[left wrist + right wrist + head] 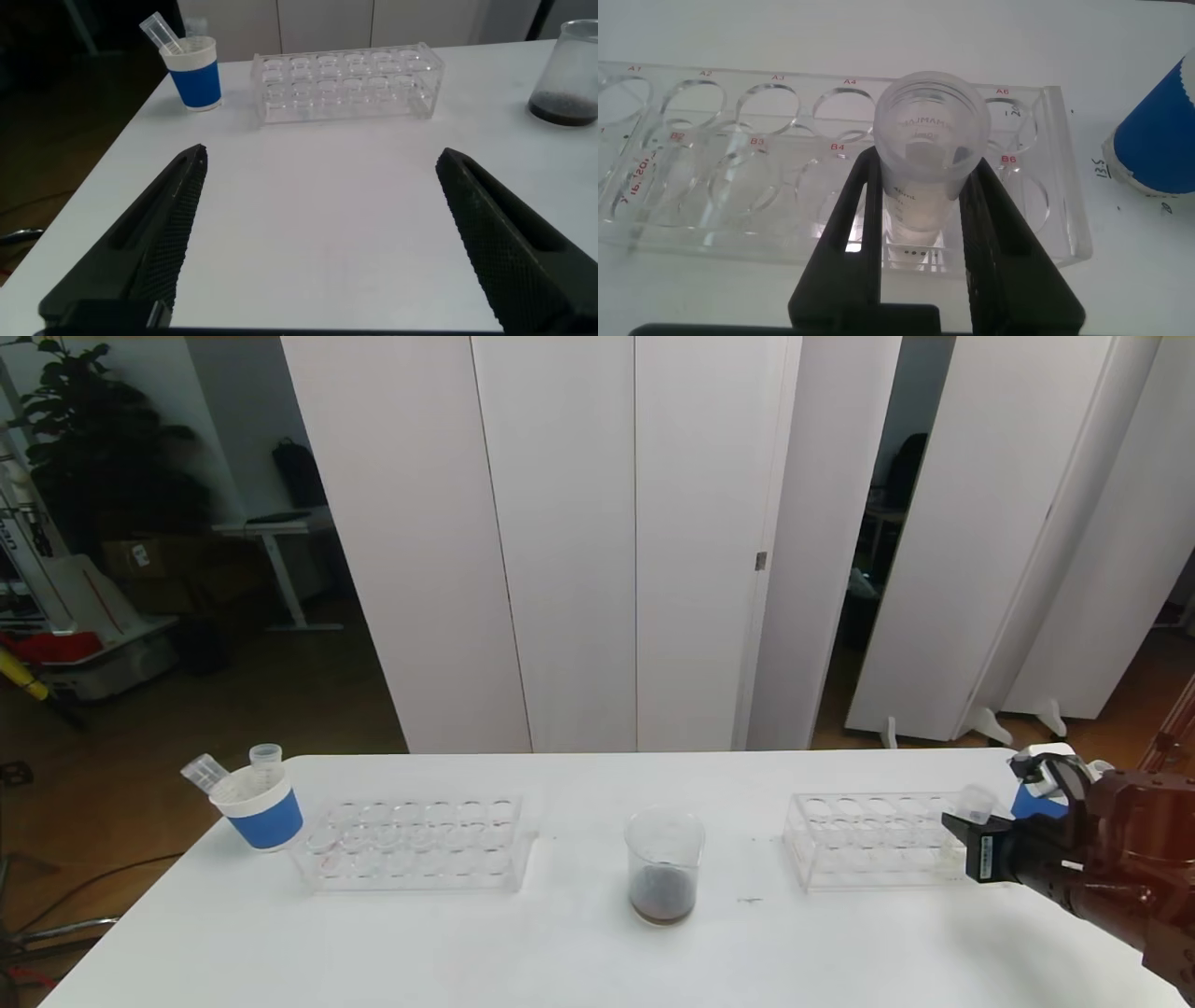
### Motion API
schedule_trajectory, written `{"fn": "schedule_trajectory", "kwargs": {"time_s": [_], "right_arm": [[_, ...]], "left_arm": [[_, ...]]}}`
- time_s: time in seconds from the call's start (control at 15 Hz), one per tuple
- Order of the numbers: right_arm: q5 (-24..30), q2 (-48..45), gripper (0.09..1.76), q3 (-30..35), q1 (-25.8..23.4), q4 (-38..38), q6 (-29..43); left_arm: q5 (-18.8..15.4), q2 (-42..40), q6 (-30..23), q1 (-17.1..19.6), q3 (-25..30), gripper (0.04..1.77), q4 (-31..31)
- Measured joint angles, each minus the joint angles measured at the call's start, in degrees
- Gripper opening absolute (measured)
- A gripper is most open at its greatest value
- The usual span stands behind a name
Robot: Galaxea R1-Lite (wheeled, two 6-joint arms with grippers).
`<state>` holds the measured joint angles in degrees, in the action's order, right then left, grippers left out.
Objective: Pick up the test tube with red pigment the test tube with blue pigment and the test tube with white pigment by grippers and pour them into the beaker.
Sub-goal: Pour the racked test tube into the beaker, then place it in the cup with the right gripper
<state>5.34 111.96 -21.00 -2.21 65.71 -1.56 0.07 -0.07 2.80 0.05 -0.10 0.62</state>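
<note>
The right tool (924, 201) is clamped on the test tube with white pigment (929, 140), which stands in the near rack (831, 159) at the worktop's right end. This looks like the pick-up step; next it needs a straight lift, then carrying left to the beaker (664, 863). The left tool (322, 233) hovers spread wide over the bare worktop (318, 187).

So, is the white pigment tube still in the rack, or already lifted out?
In the rack. The test tube with white pigment stands upright in a hole of the right rack, with the right gripper jaws shut on it.
</note>
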Motion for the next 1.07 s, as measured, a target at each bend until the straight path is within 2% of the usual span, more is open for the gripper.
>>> {"fn": "schedule_trajectory", "kwargs": {"time_s": [1.07], "right_arm": [[0.2,-3.2,0.57,-1.1,-0.8,0.5,-0.4]], "left_arm": [[0.0,0.0,0.0,0.0,0.0,1.75,0.0]]}}
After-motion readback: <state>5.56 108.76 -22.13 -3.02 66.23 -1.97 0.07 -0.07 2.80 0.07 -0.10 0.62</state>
